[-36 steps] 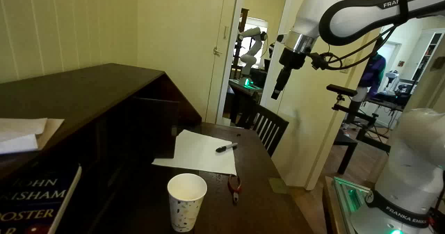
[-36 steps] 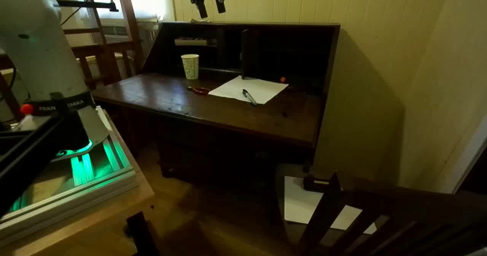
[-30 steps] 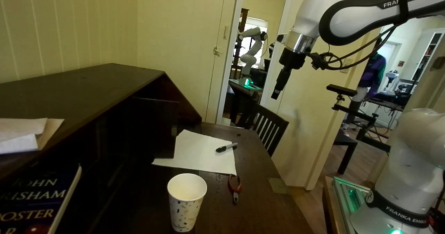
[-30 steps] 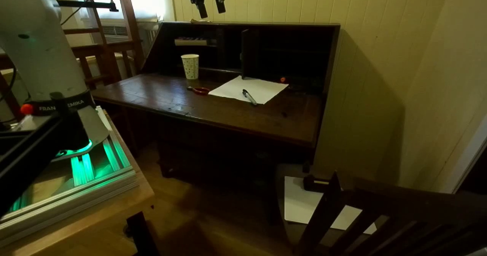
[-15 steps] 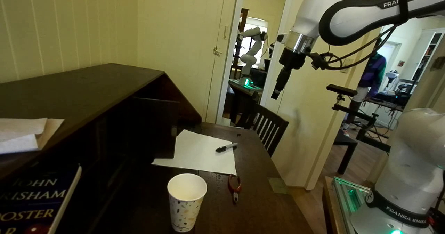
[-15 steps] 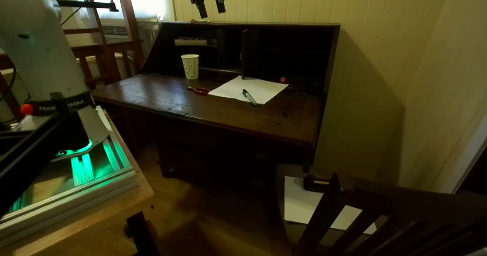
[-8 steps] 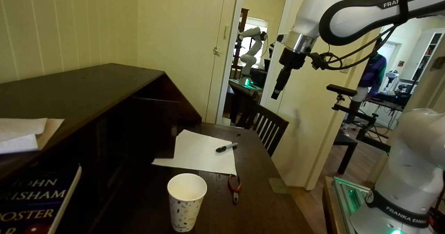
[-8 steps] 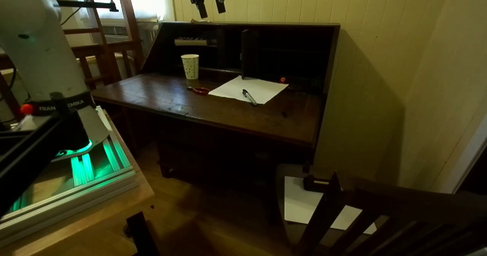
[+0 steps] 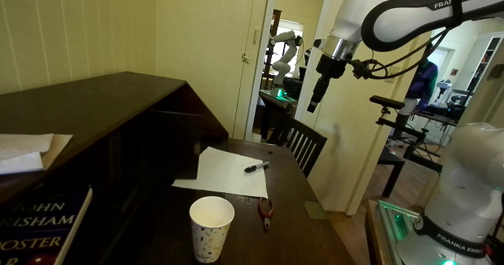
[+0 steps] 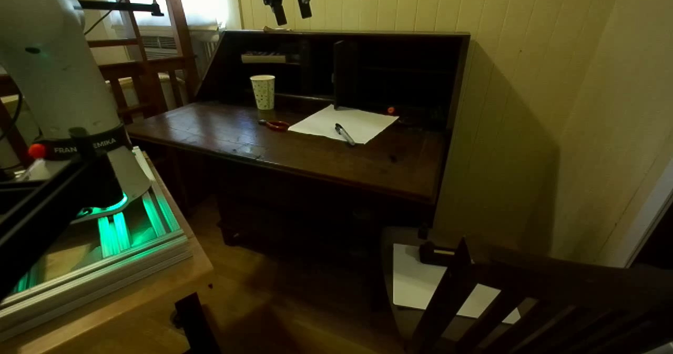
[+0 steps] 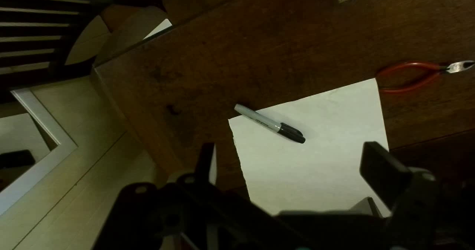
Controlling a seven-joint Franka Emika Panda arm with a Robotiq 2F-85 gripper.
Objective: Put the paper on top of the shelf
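Note:
The paper is a white sheet lying flat on the dark desk surface; it also shows in an exterior view and the wrist view. A grey marker with a black cap rests across its edge, also in the wrist view. The shelf is the dark wooden cabinet with a broad flat top, seen from the front in an exterior view. My gripper is open and empty, high above the desk; in the wrist view its fingers are wide apart over the paper.
A paper cup and red-handled pliers are near the paper. A dark upright panel stands at the paper's inner edge. Folded papers lie on the cabinet top, a book below. A chair holds another white sheet.

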